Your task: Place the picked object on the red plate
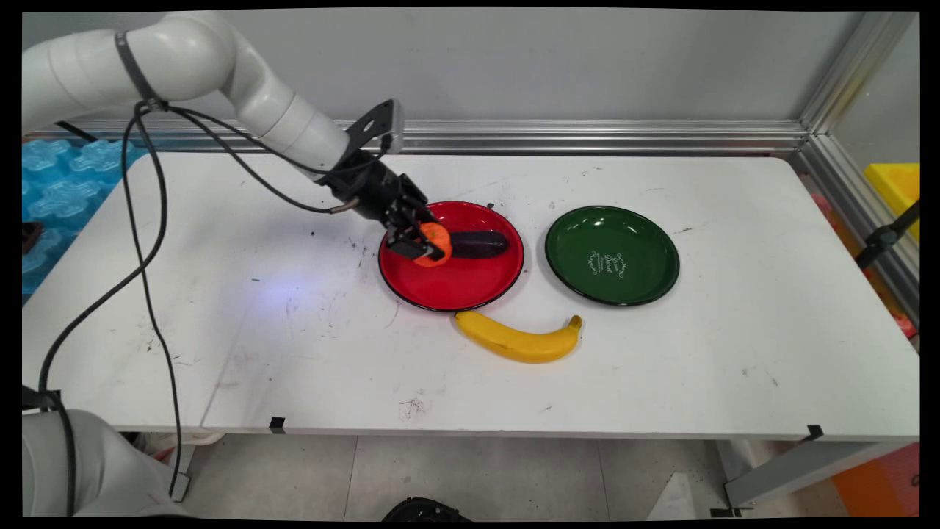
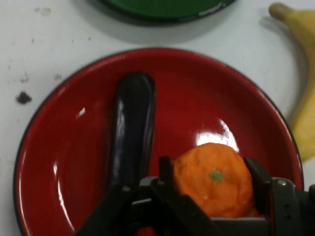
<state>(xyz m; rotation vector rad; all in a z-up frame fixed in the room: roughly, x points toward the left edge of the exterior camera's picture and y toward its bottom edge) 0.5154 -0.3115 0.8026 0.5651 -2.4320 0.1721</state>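
An orange tangerine (image 2: 214, 179) sits between my gripper's (image 2: 210, 172) two black fingers, which are shut on it just above the red plate (image 2: 197, 88). In the main view the gripper (image 1: 429, 244) and tangerine (image 1: 435, 239) hang over the left part of the red plate (image 1: 470, 290). A dark purple eggplant (image 1: 479, 243) lies in the plate, right beside the tangerine; in the hand view the eggplant (image 2: 132, 128) stretches away to the left of the fruit.
A green plate (image 1: 612, 255) stands to the right of the red one. A yellow banana (image 1: 518, 339) lies on the white table (image 1: 294, 353) just in front of both plates. An aluminium rail runs along the back edge.
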